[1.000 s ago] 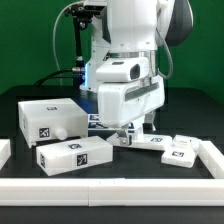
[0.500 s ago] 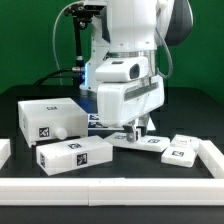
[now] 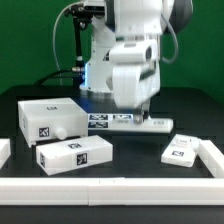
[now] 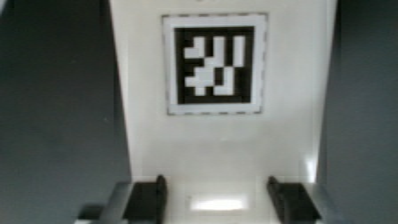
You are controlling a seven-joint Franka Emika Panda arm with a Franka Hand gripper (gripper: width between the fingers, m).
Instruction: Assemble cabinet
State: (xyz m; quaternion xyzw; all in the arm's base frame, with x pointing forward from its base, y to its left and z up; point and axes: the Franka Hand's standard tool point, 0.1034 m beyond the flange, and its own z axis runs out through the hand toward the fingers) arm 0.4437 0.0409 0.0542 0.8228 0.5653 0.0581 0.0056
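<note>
Bare tabletop (image 3: 135, 160) open front-centre, between long block (image 3: 75, 155) and small tagged piece (image 3: 182, 152). Cabinet (image 3: 42, 118) blocks exterior view's left; panel (image 3: 155, 123) in jaws fills centre-back.

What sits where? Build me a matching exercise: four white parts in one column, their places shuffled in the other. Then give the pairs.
Parts:
1. cabinet
2. long block
3. small panel
4. long panel

Places:
A. held in the gripper
B. exterior view's right, beside the rail
C. exterior view's left, at the back
D. just in front of the cabinet

Pairs: 1-C, 2-D, 3-B, 4-A
</note>
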